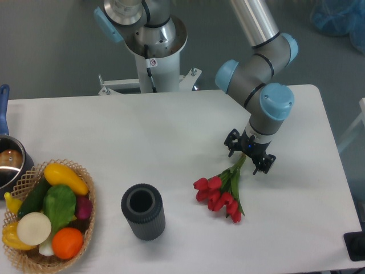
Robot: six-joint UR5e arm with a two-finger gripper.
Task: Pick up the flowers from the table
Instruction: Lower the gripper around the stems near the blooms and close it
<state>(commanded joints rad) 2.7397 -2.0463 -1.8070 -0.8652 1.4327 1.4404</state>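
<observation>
Gripper [249,154]: right of centre in frame, low over the table, fingers spread wide, one each side of the stem ends; not clamped, gap visible both sides.
Flowers [220,192]: red tulip bunch w/ green leaves, lying flat on the table, lower right of centre. Heads point to lower left, stems run up-right into the gap betw. the fingers.
Table [171,137]: white, matte, fills most of frame.
Arm [259,85]: silver tube coming in from top centre-right, grey joints w/ light blue caps, wrist bent down over the stems.
Robot base [153,40]: top centre, white pedestal behind the table's far edge; small red-and-white sticker on it, too small to read.
Grey cup [142,210]: dark ribbed cylinder, upright, open top, lower centre, well left of the flowers.
Basket [84,225]: wicker, lower left corner; holds yellow, green, white, orange and purple fruit/veg.
Pot [8,162]: metal, left edge, partly cut off, blue handle above it.
Writing: no brand or text readable anywhere.
</observation>
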